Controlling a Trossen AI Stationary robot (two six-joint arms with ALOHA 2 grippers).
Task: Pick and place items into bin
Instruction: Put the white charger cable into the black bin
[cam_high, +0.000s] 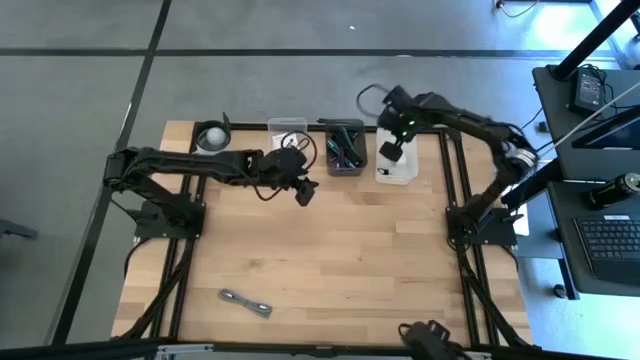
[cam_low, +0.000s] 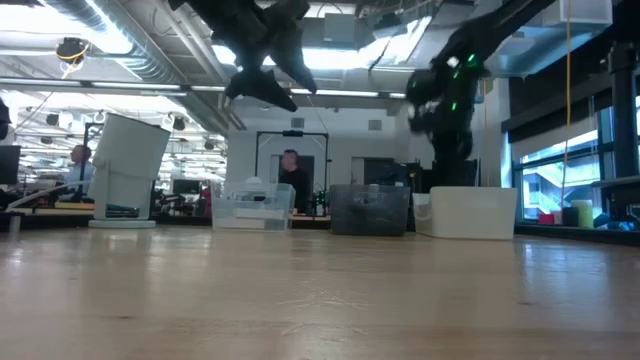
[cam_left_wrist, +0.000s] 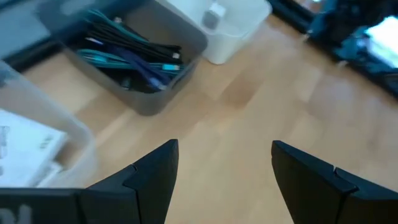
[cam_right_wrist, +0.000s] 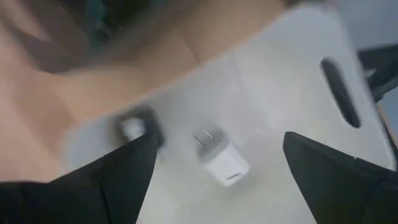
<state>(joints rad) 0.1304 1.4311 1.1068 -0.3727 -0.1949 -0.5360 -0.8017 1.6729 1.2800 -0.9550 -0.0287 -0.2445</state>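
My left gripper (cam_high: 303, 192) (cam_left_wrist: 224, 149) is open and empty, above the bare wood just in front of the clear bin (cam_high: 288, 133). That bin holds white cards (cam_left_wrist: 25, 146). The grey bin (cam_high: 345, 150) holds teal, black and dark blue cables. My right gripper (cam_high: 392, 152) (cam_right_wrist: 217, 137) hangs open over the white bin (cam_high: 396, 168), with a white plug adapter (cam_right_wrist: 219, 160) lying on the bin's floor below it. The grey strip (cam_high: 245, 302) lies flat near the table's near edge.
The three bins stand in a row along the far edge (cam_low: 250, 208) (cam_low: 370, 210) (cam_low: 470, 212). A grey round object (cam_high: 212, 137) sits at the far left corner. Open wood stretches from the bins to the near edge. People show in the room beyond (cam_low: 290, 175).
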